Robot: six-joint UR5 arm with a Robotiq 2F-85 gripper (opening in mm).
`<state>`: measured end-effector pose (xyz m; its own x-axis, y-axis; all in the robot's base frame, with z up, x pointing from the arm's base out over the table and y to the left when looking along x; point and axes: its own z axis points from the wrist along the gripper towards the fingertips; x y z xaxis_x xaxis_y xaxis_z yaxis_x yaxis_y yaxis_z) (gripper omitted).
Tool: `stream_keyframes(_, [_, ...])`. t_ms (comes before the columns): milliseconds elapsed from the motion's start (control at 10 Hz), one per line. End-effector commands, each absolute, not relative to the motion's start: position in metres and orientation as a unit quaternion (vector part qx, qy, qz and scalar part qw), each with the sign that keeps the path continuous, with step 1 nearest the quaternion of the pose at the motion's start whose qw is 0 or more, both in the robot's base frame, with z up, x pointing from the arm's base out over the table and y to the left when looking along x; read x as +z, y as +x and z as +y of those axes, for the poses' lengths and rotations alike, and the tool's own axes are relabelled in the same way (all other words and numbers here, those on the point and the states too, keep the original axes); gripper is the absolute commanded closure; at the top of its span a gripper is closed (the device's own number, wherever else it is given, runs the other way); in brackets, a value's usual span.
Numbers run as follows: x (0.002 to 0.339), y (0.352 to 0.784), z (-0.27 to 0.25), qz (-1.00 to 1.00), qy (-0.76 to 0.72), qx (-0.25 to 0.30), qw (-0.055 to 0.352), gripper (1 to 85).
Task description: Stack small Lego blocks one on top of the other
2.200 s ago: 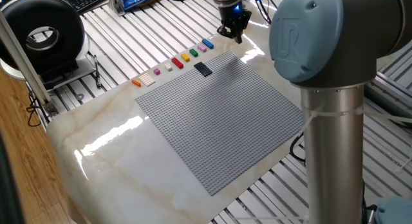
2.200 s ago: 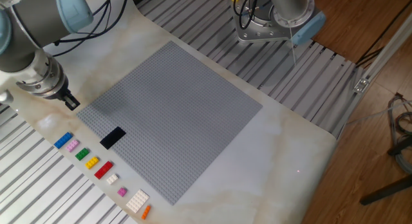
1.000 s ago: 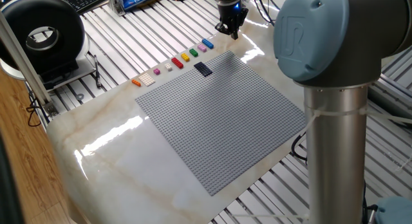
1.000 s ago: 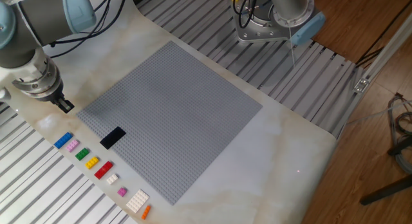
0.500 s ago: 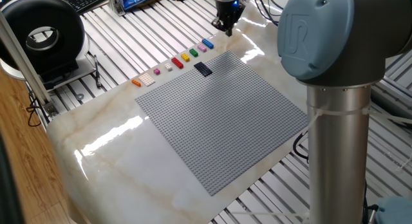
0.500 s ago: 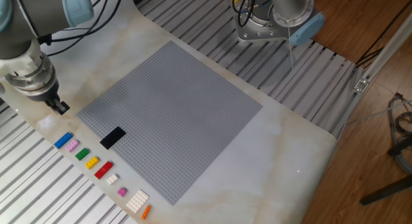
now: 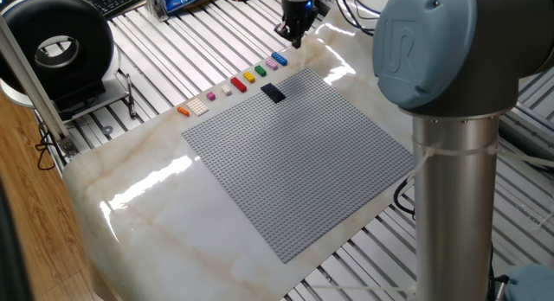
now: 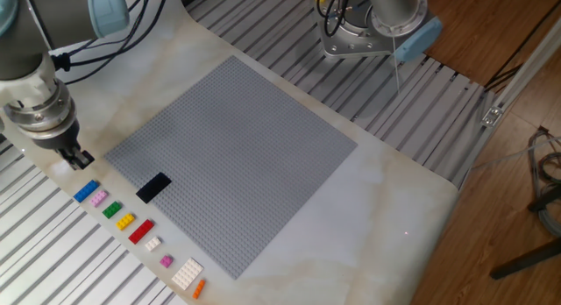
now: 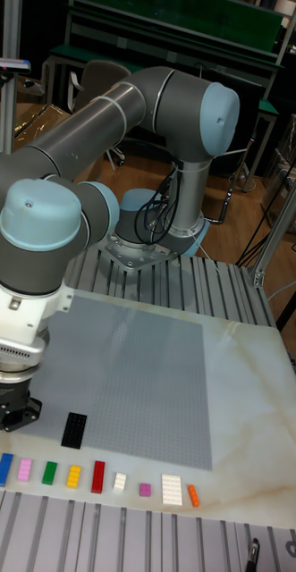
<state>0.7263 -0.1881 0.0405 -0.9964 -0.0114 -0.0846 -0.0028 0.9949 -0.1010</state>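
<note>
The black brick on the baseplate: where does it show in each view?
One fixed view: black brick upper centre, near the baseplate's far edge.
The other fixed view: lower left.
Tall fixed view: lower left.
Shared landmark: the red brick in the row alongside.

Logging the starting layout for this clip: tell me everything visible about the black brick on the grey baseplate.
The black brick is a flat, matte, rectangular plastic piece, larger than most of the small coloured bricks. It lies flat on the grey baseplate, near the edge that faces the row of coloured bricks, across from the green brick and yellow brick. Only the baseplate touches it. The gripper is apart from it, beyond the baseplate's corner.
</note>
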Motion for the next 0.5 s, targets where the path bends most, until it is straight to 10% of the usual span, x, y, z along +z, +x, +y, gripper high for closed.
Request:
stream_keyframes(0, [0.0406, 0.7362, -0.1744, 0.998, -0.019, -0.027, 0.061, 38.3])
stream_keyframes(400, [0.0396, 0.7347, -0.1767, 0.997, -0.036, -0.030, 0.058, 31.7])
